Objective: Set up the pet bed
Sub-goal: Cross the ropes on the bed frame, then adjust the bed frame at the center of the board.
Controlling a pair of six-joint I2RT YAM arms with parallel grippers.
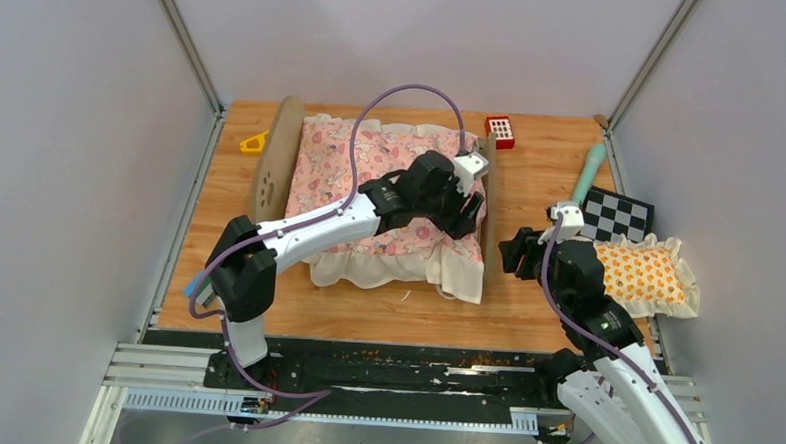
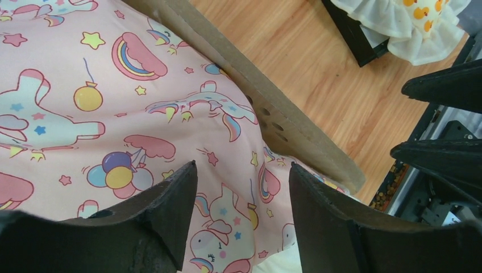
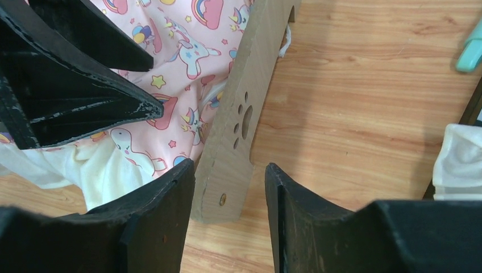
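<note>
The pet bed [image 1: 276, 162] lies mid-table, its light-wood end boards at left and right. The pink unicorn quilt [image 1: 371, 171] covers it, and its white ruffle hangs over the near side. The mattress is hidden. My left gripper [image 1: 466, 223] hovers open and empty over the quilt's near right corner; the quilt [image 2: 113, 102] fills the left wrist view beside the wooden board [image 2: 273, 108]. My right gripper [image 1: 513, 252] is open just right of that board. In the right wrist view the board's end with the paw-print cutout [image 3: 239, 125] sits between my open jaws [image 3: 230, 170].
The orange-patterned frilled pillow [image 1: 645, 273] lies at the right edge, partly on a checkerboard card [image 1: 618, 214]. A teal stick [image 1: 588, 170], a red block [image 1: 500, 132] and a yellow piece [image 1: 254, 143] lie at the back. Grey walls enclose the table.
</note>
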